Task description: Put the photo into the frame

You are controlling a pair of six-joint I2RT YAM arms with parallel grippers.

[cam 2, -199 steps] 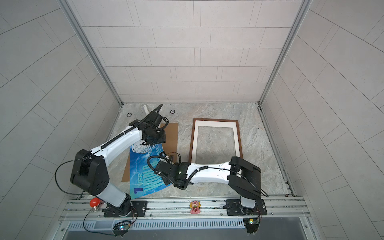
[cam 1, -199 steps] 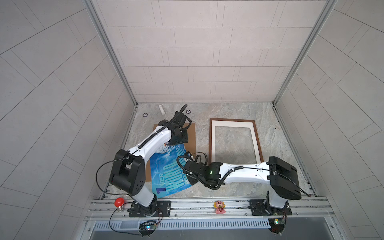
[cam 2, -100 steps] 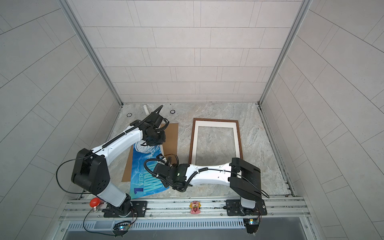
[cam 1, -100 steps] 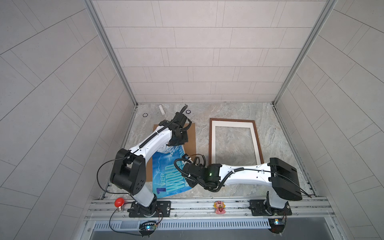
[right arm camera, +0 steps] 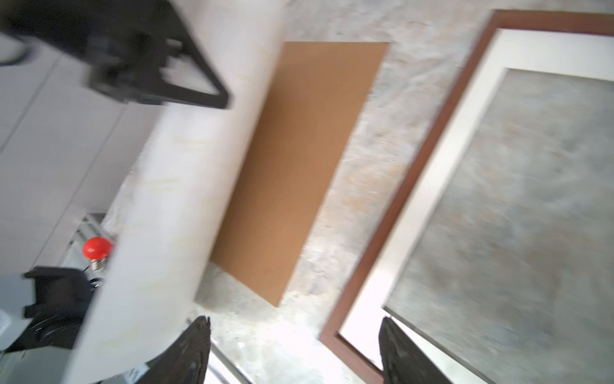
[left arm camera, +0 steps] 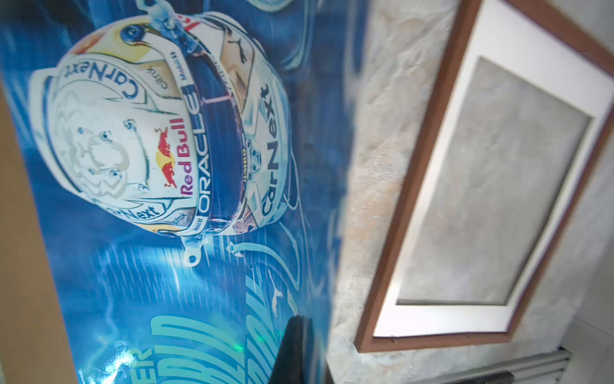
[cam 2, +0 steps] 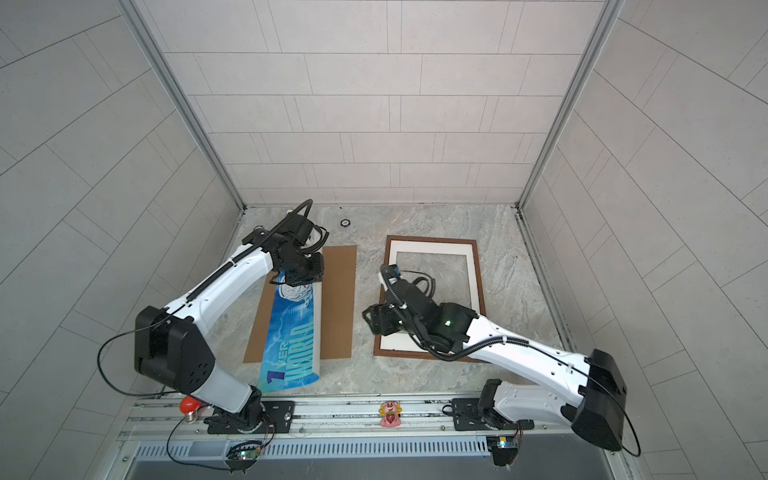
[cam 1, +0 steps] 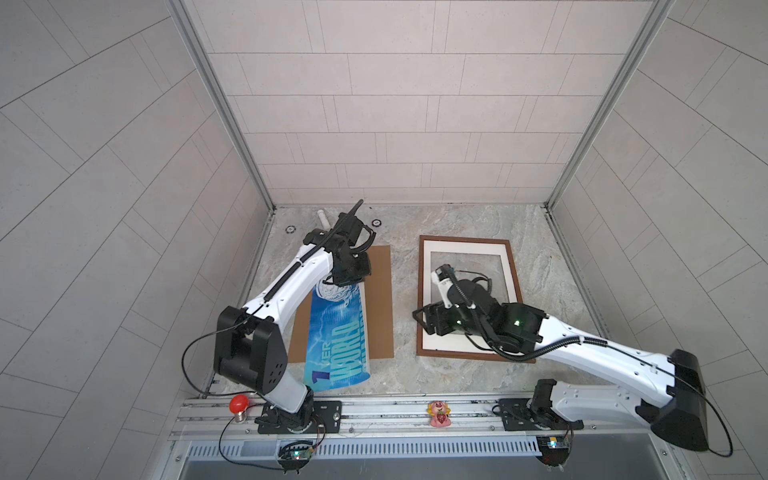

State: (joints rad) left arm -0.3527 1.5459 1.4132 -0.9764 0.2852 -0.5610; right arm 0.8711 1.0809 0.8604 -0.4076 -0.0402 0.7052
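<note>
- Left gripper (cam 1: 348, 277) pinched the photo (cam 1: 337, 332) at its helmet end, over the backing board (cam 1: 380, 299)
- Right gripper (right arm camera: 294, 324) hung spread, empty, over the frame (cam 1: 422, 270)
- Transfer step seemed underway; next called for carrying it across, squared

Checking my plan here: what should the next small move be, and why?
Probably the left tool should swing the photo rightward toward the frame: it alone pinches the print's far edge, tilted above the cardboard, while the right tool hangs open over the frame's near corner, empty.
</note>
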